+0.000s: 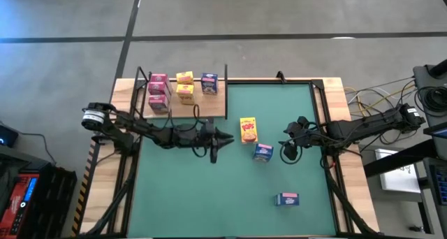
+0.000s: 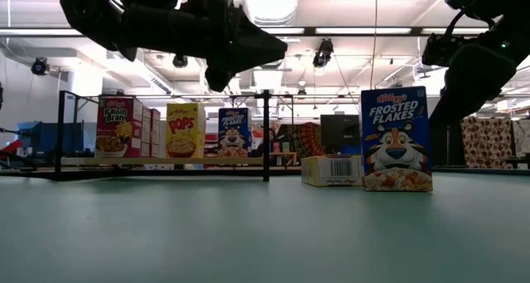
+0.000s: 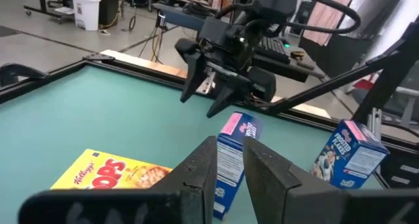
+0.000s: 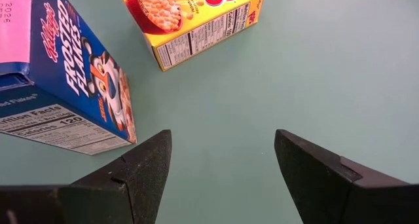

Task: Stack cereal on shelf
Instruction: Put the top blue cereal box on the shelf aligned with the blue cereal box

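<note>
The shelf (image 1: pixel 209 107) lies at the mat's far left and carries several cereal boxes, pink (image 1: pixel 158 83), yellow (image 1: pixel 184 92) and blue (image 1: pixel 209 82), standing on their bases. On the mat a yellow Pops box (image 1: pixel 248 129) lies flat, and a blue Frosted Flakes box (image 2: pixel 396 138) stands upright beside it. My left gripper (image 3: pixel 229 149) hovers left of these two, pointing level toward them, its fingers drawn together to a narrow slit with nothing between. My right gripper (image 4: pixel 222 152) hangs open over bare mat just right of the blue box.
Another blue box (image 1: pixel 287 199) stands upright near the mat's near right corner. Thin black posts (image 2: pixel 267 134) stand at the shelf's edges. Bare green mat (image 1: pixel 188 190) spreads across the near left. Cables (image 1: pixel 367 96) lie beyond the table's right edge.
</note>
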`<state>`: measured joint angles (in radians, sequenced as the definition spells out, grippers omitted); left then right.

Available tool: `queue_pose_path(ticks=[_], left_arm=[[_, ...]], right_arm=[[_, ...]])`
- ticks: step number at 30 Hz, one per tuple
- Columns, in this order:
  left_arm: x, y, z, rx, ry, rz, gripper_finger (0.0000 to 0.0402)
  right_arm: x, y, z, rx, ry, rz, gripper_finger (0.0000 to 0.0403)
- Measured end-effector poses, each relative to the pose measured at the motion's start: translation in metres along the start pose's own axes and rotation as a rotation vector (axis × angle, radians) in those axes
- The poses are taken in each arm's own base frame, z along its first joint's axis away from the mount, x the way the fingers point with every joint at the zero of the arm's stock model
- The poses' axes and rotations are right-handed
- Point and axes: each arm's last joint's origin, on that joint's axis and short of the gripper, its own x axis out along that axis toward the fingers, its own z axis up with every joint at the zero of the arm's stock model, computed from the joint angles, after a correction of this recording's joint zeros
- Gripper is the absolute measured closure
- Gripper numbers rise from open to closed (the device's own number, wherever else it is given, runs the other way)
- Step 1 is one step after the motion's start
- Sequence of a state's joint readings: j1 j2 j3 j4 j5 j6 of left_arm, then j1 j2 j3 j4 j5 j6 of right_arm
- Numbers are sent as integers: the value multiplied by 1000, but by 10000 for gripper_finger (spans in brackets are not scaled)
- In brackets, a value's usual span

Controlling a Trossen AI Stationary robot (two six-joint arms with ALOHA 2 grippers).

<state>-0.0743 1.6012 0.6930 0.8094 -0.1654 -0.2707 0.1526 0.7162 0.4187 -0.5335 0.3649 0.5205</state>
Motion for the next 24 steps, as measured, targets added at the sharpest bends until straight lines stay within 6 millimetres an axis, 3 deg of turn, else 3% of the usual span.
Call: queue_pose_path(ticks=[24], left_arm=[[-4, -19, -5, 51, 11, -55, 344]], right_arm=[[0, 0, 0, 0, 0, 0, 142]])
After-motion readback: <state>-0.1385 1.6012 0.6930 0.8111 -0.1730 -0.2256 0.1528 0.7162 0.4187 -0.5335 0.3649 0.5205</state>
